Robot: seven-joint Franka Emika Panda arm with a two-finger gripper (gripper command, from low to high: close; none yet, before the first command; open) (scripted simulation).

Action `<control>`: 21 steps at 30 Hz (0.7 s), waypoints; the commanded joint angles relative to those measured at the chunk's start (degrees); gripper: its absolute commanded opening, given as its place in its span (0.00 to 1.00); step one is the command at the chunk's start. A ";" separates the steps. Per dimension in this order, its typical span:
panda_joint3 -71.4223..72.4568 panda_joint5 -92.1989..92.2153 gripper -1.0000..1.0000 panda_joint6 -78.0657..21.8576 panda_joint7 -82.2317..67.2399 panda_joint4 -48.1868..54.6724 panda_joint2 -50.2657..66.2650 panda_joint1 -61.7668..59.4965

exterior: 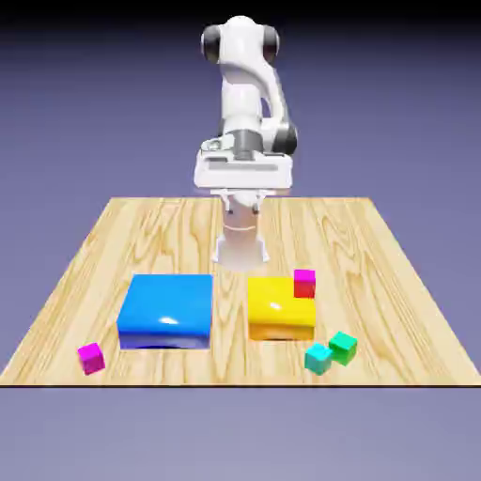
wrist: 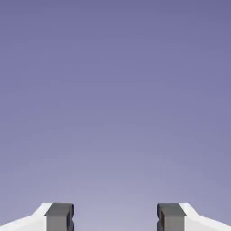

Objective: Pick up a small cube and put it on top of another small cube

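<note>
Table (exterior: 113,244) of pale wood carries everything we see in the exterior view. We find the small green cube (exterior: 344,347) near the front edge toward the exterior view's right, touching or just beside a teal cube (exterior: 318,358). Behind them sits a yellow block (exterior: 279,310) with a magenta cube (exterior: 304,282) at its far right corner; we cannot tell whether it rests on the block or behind it. A blue block (exterior: 166,310) lies left of the yellow one, and a second magenta cube (exterior: 90,357) sits near the front left corner. Our hand (wrist: 115,217) stands spread and empty, only backdrop showing between its grey fingertips (wrist: 59,216), well apart from the green cube.
</note>
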 commanded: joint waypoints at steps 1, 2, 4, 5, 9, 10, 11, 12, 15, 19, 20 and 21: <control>2.08 -0.35 0.50 -0.28 2.14 0.42 -0.42 -1.20; 4.16 -0.69 0.50 -0.57 4.28 0.85 -0.84 -2.40; 8.31 -1.38 0.50 -1.14 8.56 1.70 -1.68 -4.80; 10.39 -1.73 0.50 -1.42 10.70 2.12 -2.10 -6.00; 18.69 -3.11 0.50 -2.56 19.26 3.82 -3.79 -10.81; 20.77 -3.45 0.50 -2.85 21.40 4.25 -4.21 -12.01; 22.84 -3.80 0.50 -3.13 23.54 4.67 -4.63 -13.21; 24.92 -4.14 0.50 -3.41 25.68 5.09 -5.05 -14.41; 31.15 -5.18 0.50 -4.27 32.10 6.37 -6.31 -18.01; 39.46 -6.55 0.50 -5.41 40.66 8.07 -8.00 -22.81; 41.53 -6.90 0.50 -5.69 42.80 8.49 -8.42 -24.01; 43.61 -7.24 0.50 -5.97 44.94 8.91 -8.84 -25.21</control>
